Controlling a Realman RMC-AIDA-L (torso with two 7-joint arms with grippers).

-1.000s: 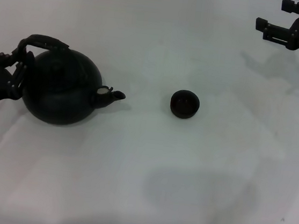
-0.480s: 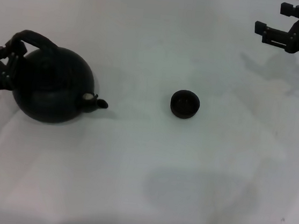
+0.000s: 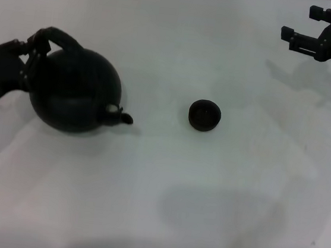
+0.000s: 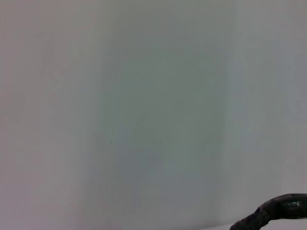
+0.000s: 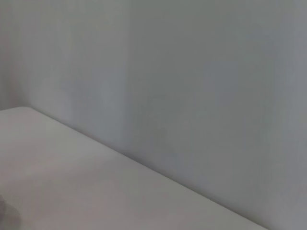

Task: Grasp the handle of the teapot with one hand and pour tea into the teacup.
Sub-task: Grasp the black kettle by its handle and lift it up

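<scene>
Left gripper [image 3: 33,55] is clamped onto the handle [image 3: 59,35] of the teapot [image 3: 76,97], way over at about 9 o'clock on the white table [image 3: 165,178]. The pot looks lifted and roughly upright, spout [image 3: 121,117] aimed toward 3 o'clock at the teacup [image 3: 205,115], which sits just right of center, well apart from the spout. Cup's upright on the table; can't tell if anything is in it.

Right gripper [image 3: 295,36] is parked up at roughly 2 o'clock with its fingers spread wide and nothing between them. There's a small white label on its body with some print, but it's too tiny to read. No brand marks visible on the pot or cup.
</scene>
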